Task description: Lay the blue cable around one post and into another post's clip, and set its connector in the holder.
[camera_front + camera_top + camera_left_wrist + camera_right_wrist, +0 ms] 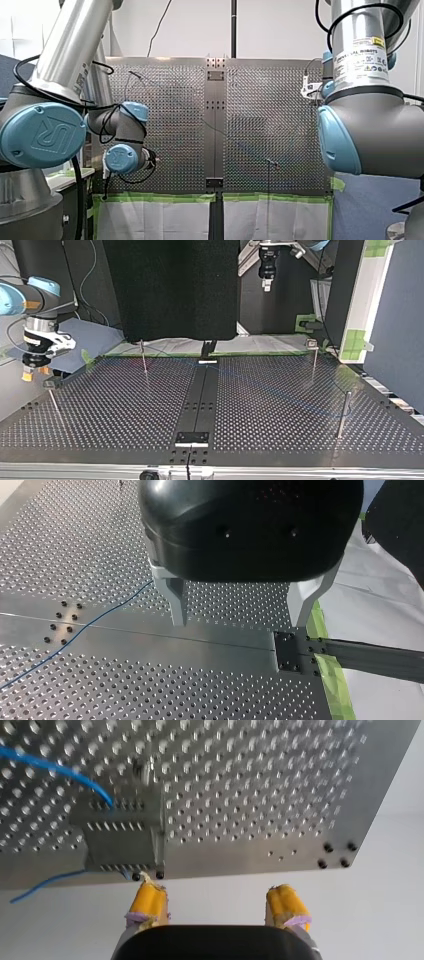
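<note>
Step in hand: judged approach, no grasp made; routing round post [342, 415] not confirmable. Left gripper [240, 622]: metal fingers [177, 600] spread, empty, above table. Blue cable [85, 626] lies flat on perforated table [150, 690], off to one side of it, apart. Right gripper [217, 902]: yellow pads [149, 901] apart, empty, off table edge; cable enters slotted block [120, 840] just ahead, near one pad. Next move: descend, straddle cable, close squarely.
</note>
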